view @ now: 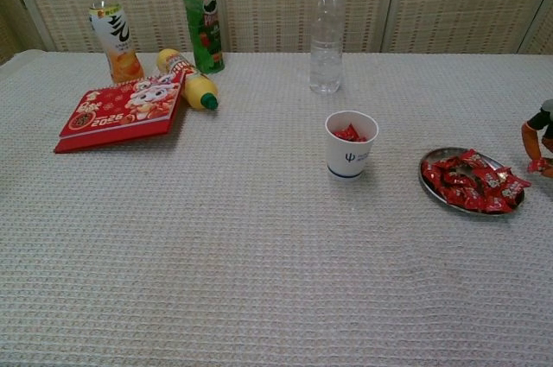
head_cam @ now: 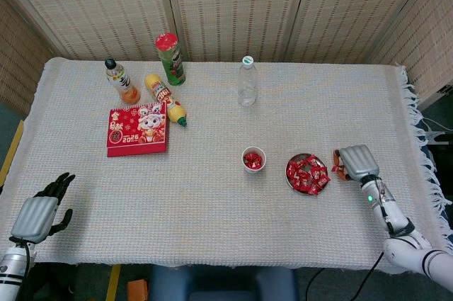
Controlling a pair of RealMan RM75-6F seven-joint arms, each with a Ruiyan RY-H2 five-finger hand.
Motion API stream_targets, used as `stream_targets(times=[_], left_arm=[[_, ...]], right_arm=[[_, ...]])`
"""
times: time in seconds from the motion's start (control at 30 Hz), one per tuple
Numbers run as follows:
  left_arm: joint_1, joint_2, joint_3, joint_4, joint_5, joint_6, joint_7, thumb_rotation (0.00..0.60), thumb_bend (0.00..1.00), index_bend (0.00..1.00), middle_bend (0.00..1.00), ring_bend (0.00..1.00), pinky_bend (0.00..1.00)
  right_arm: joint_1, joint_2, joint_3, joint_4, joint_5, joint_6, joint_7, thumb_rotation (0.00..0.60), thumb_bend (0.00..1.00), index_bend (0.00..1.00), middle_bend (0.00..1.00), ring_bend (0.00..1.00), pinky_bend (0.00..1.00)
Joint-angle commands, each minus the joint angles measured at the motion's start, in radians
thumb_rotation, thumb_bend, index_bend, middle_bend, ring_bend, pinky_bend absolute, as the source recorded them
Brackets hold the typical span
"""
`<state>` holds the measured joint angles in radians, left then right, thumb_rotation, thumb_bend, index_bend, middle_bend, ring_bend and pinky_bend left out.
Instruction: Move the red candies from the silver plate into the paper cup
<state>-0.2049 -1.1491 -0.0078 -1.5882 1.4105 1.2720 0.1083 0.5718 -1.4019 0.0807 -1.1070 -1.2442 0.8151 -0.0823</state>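
The right hand (head_cam: 356,161) sits low over the table just to the outer side of the silver plate (head_cam: 291,163), knuckles up and fingers (view: 530,136) curled downward, and in the chest view a scrap of red shows at their orange tips, so it appears to be pinching one candy (view: 538,164) that lay off the plate's rim; the hold is small and at the frame edge, so this is a judgement rather than a plain sight. The red candies (head_cam: 307,174) are heaped on the plate, immediately inward of that hand, and a few spill over the near rim, which likely explains why the hand works from the outside edge. Further inward, beyond the plate, stands the paper cup (head_cam: 253,158), upright with some red candies already inside, so the task is partly done and most of the pile remains. The cup is near the plate, presumably to keep each carry short. The left hand (head_cam: 39,214) rests far across the table at the near corner, fingers spread and holding nothing, well clear of the work.
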Motion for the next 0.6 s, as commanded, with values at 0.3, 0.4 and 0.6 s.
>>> stream_targets(times=[0.3,0.4,0.6], left_arm=[[0.002,0.003,0.001,-0.003,0.007,0.008,-0.005,0.6,0.48,0.0,0.0,0.14,0.37],[0.004,0.006,-0.001,-0.003,0.005,0.01,-0.012,0.6,0.48,0.0,0.0,0.14,0.37],[0.005,0.012,0.0,-0.002,0.01,0.013,-0.028,0.6,0.48,0.0,0.0,0.14,0.37]], right_arm=[[0.132,0.101,0.152,-0.266,0.026,-0.032,0.052,0.6,0.24,0.59,0.75,0.7,1.0],[0.176,0.083,0.168,-0.303,0.051,-0.056,0.011,0.6,0.24,0.59,0.75,0.7,1.0],[0.247,0.021,0.169,-0.335,0.092,-0.09,-0.065,0.6,0.24,0.58,0.75,0.7,1.0]])
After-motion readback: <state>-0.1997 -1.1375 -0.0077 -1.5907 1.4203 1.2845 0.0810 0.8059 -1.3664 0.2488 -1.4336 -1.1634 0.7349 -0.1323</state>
